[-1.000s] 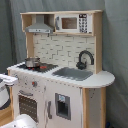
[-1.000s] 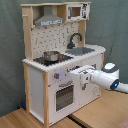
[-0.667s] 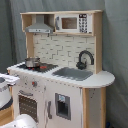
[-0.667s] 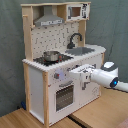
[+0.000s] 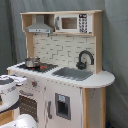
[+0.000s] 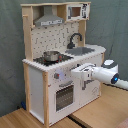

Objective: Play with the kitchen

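In the second exterior view, the tall white and light-wood toy kitchen [image 6: 50, 75] is standing on a light-wood floor [image 6: 20, 120], filling the second exterior view's left and centre. The gripper [image 6: 73, 73] is reaching in from the second exterior view's right and is in front of the kitchen's front panel near the knobs [image 6: 59, 76], above the oven door [image 6: 64, 96]. Whether the gripper is clenched or released cannot be told. A small metal pot [image 6: 50, 55] is sitting on the black hob [image 6: 52, 59] above the gripper. The grey sink [image 6: 83, 51] and curved black tap [image 6: 75, 38] are lying above and beyond the gripper on the counter [image 6: 100, 49].
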You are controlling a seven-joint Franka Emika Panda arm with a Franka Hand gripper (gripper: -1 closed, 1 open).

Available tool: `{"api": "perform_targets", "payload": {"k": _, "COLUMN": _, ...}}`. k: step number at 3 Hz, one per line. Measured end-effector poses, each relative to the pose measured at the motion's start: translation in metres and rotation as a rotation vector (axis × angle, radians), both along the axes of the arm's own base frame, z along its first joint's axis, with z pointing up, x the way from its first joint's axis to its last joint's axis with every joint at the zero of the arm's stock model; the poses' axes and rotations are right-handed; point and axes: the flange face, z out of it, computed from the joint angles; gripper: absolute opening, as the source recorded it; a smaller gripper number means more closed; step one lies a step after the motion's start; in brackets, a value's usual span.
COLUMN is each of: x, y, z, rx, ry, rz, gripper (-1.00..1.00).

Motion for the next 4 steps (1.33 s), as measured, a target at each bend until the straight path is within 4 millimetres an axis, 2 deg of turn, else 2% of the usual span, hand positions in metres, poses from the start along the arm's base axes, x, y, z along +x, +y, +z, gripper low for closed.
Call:
{"api": "perform_targets", "payload": {"k": 1, "x": 0.005, "y": -0.035, "z": -0.010, "rx": 0.001, "ry": 0.032, "rz": -0.029, "gripper": 1.00}}
{"api": "perform_targets", "payload": {"k": 2, "x": 0.032, "y": -0.067, "z": -0.041, "rx": -0.001, "ry": 0.097, "rz": -0.118, "gripper": 1.00}}
{"api": "perform_targets", "payload": {"k": 3, "x": 0.056, "y": -0.075, "z": -0.040, "rx": -0.029, "ry": 0.104, "rz": -0.129, "gripper": 1.00}}
{"api": "perform_targets", "payload": {"k": 4, "x": 0.059, "y": -0.062, "z": -0.043, "rx": -0.024, "ry": 0.112, "rz": -0.094, "gripper": 1.00}}
